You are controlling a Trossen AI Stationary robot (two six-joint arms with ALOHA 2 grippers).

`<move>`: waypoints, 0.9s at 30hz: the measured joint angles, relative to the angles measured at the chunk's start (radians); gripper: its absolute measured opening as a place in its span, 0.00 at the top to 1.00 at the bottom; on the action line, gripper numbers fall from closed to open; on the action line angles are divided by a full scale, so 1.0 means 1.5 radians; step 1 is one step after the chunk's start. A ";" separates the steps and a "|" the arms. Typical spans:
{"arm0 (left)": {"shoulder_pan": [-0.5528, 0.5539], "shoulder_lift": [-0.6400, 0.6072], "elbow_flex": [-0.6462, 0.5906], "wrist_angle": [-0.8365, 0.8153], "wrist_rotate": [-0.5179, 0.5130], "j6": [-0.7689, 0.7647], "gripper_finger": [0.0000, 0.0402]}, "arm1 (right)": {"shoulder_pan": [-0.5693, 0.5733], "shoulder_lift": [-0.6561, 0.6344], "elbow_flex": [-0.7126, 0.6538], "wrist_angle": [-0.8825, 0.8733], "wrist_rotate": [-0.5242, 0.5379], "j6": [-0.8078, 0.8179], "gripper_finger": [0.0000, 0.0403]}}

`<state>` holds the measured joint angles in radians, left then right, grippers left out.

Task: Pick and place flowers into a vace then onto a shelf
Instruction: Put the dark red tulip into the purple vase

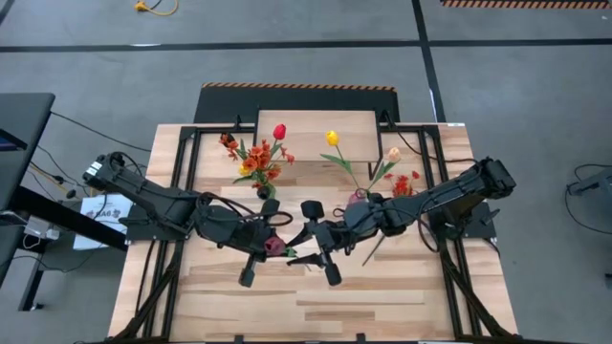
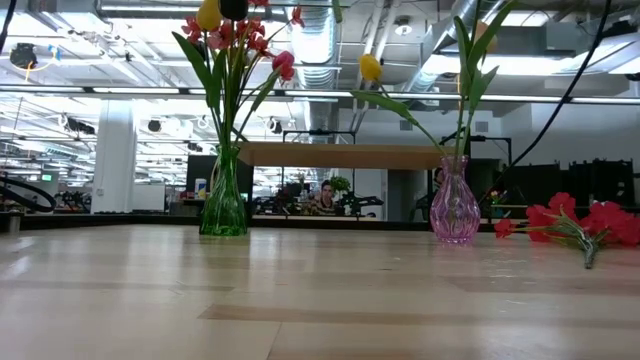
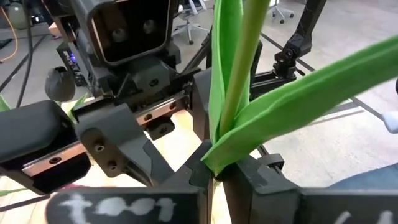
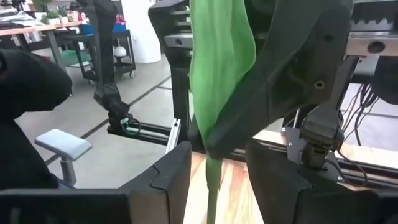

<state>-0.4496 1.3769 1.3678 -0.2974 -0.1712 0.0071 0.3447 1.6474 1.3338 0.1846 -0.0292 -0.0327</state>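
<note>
Centre of the high view: both grippers meet over the table (image 1: 316,306), just below the two vases.

Left gripper (image 1: 277,247) is clamped tight on a green stem (image 3: 239,81) with a dark maroon bloom (image 1: 274,246) beside its fingers. Right gripper (image 1: 320,250) faces it; in the right wrist view its fingers (image 4: 168,180) stand either side of the same stem (image 4: 214,180), partly apart, not visibly pinching yet.

Green vase (image 2: 224,200) at left centre of the low view carries a full bunch. Pink vase (image 2: 455,208) to its right has a yellow tulip (image 2: 370,67) and one more stem. Red flowers (image 2: 570,222) lie loose on the table at far right. Shelf (image 1: 316,129) at upper centre of the high view, bare.

Step, as I read it: a hand-over of one stem between arms, likely bound for the pink vase. Next: right closes firmly, left lets go, then stem tip is lowered into the vase mouth.
</note>
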 joint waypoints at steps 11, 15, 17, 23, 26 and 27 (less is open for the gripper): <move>-0.001 -0.001 0.000 0.001 -0.012 -0.001 0.98 | 0.000 0.000 0.000 0.007 -0.001 -0.024 0.96; -0.009 -0.001 0.000 -0.004 -0.085 -0.003 0.94 | -0.001 -0.001 0.000 0.007 0.008 -0.020 0.98; -0.011 -0.001 0.000 -0.004 -0.098 -0.005 0.89 | -0.001 -0.001 0.000 0.007 0.013 -0.019 0.98; -0.018 -0.001 0.000 -0.009 -0.119 -0.013 0.69 | -0.005 -0.001 0.000 0.006 0.021 -0.018 0.99; -0.025 -0.001 0.000 -0.024 -0.137 -0.017 0.59 | -0.007 -0.001 0.000 0.003 0.023 -0.008 0.99; -0.027 -0.001 0.001 -0.030 -0.139 -0.018 0.56 | -0.010 -0.001 -0.001 0.002 0.023 -0.004 0.99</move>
<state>-0.4899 1.3758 1.3685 -0.3423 -0.3801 -0.0198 0.3292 1.6466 1.3331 0.1870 0.0055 -0.0390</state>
